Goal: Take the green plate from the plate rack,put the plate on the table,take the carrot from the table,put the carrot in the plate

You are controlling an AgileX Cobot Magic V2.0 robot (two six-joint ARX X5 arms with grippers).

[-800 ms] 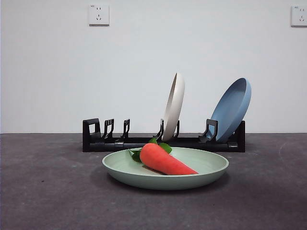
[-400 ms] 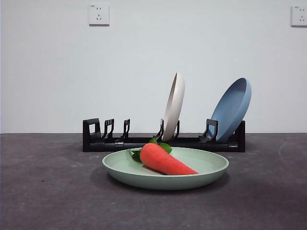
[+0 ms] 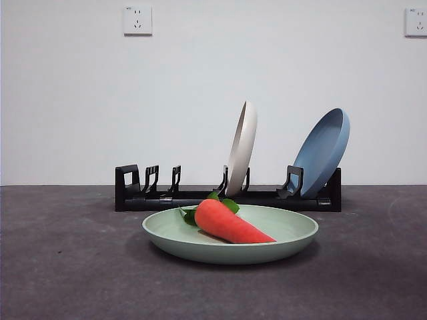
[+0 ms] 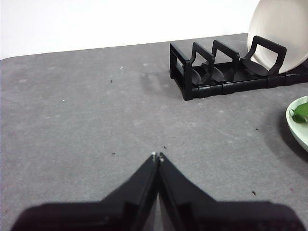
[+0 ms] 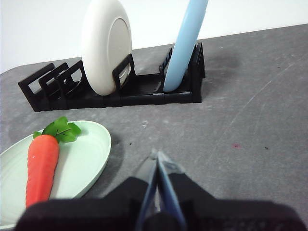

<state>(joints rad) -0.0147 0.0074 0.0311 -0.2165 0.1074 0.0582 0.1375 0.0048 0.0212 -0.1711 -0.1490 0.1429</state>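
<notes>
Finding: the carrot (image 3: 230, 223) lies in the green plate (image 3: 293, 237), which sits flat on the surface (image 3: 67, 267) just in front of the plate rack (image 3: 167, 197). I judge every step done. My left pincer (image 4: 157, 156) and right pincer (image 5: 158, 155) are pressed together, empty, well apart from the plate. Open room all around; nothing further called for.

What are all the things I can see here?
Green plate: 1, mint green, flat on the table in front of the rack.
Carrot: 1, orange with green leaves, lying in the green plate.
Rack: 1, black, at the back of the table.
White plate: 1, cream, upright in the rack.
Blue plate: 1, blue, leaning in the rack's end slot.
Table: 1, dark grey.
Sockets: 2, white, on the wall.
Left gripper: 1, black, shut, above bare table.
Right gripper: 1, black, shut, beside the green plate.
</notes>
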